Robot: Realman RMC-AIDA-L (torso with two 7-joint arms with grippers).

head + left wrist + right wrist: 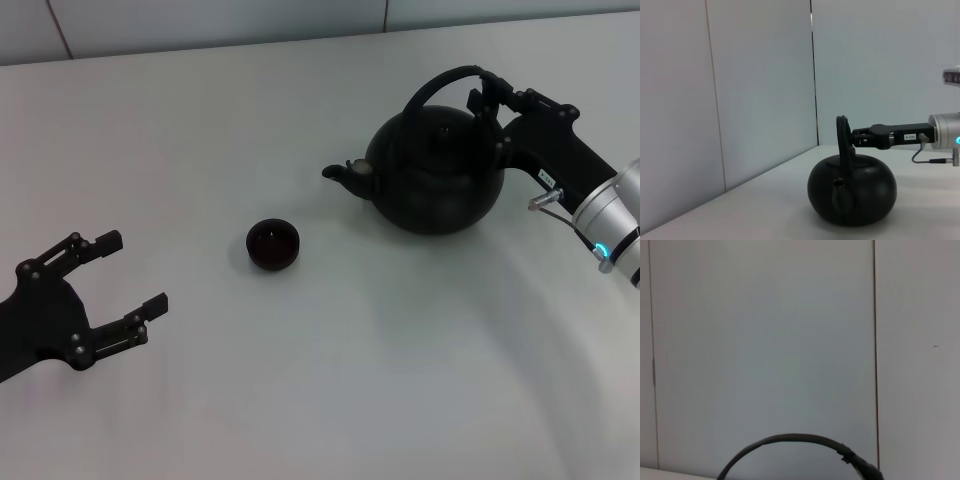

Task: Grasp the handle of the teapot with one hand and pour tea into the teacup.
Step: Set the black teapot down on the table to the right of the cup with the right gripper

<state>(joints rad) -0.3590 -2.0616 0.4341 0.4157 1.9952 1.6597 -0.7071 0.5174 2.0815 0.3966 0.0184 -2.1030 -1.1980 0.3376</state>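
The teapot [435,172] sits upright on the white surface [300,400], toward the robot's right and far side, spout [340,173] aimed at the cup. It is a round, matte black, kettle-shaped pot with a small lid knob and an arched handle [440,82] standing up over the top. The right end effector [492,98] has reached in level from the right and is opening around the handle near its right end, high up beside the arch; the left wrist view shows its fingers [860,138] meeting the handle [842,145] just above the lid. That high, sideways hold probably left room to tip the pot forward about the handle. The pot's base looks to be resting on the surface, so it seems already set down.

The cup [273,244], tiny, black and handleless, stands apart from the pot, just beyond the spout's line, handy for a short carry and tilt.

The left end effector [110,290] hovers at the near left, fingers spread apart, idle.
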